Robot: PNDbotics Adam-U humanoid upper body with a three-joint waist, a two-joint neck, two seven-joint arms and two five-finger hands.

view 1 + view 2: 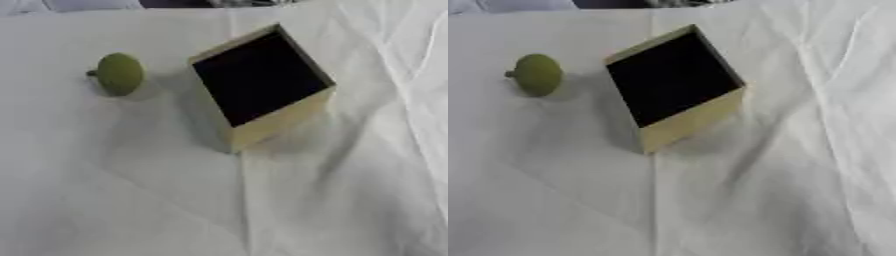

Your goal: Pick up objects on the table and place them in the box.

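A pale wooden box [278, 123] with a dark inside stands in the middle of the white cloth, turned so one corner points toward me. Its opening faces up and looks black. To the left of the box lies a round yellow-green fruit-like object [119, 74] with a short stub on its left side, a gap of cloth between it and the box. Neither of my hands shows in either eye view.
A white cloth [131, 190] covers the table, with creases running down from the box and folds along the right side. At the far edge something pale and dark [96, 4] shows beyond the cloth.
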